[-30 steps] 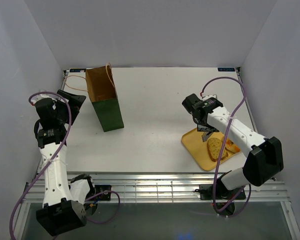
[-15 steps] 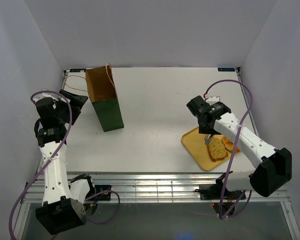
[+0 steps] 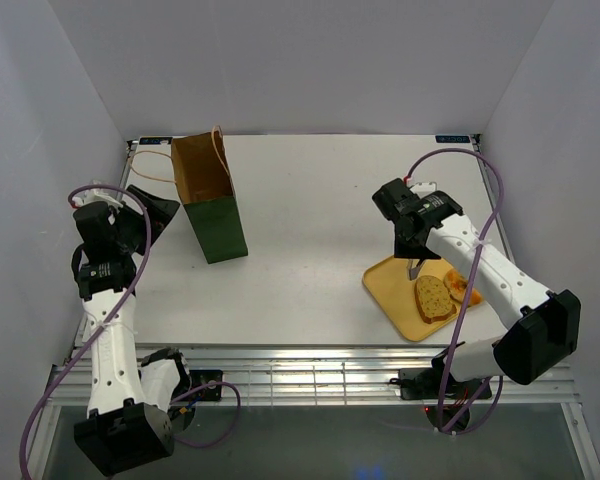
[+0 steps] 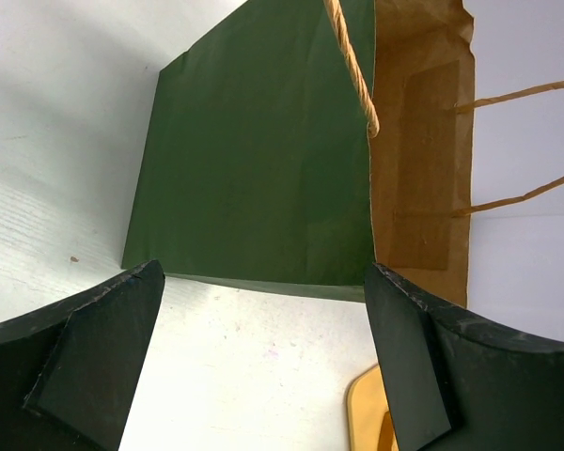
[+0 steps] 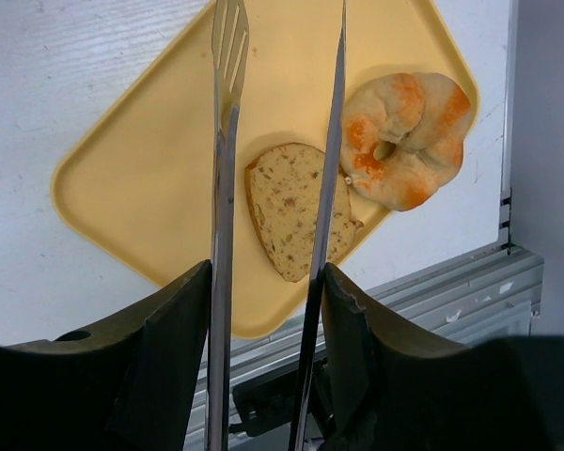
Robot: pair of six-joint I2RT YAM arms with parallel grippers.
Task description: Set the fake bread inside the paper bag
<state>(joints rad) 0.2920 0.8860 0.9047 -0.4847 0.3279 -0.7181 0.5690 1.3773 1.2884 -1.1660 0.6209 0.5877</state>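
Tongs lifted above speckled, wedge-shaped bread slice.

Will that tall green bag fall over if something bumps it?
Maybe. The tall dark green paper bag stands upright on a narrow base, so a nudge could probably tip it. Its thin paper walls likely flex and weigh little.

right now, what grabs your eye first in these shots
A dark green paper bag stands open on the far left. On the near right, a yellow tray holds a speckled bread slice and a ring-shaped bun. The right gripper holds metal tongs, open, over the tray.
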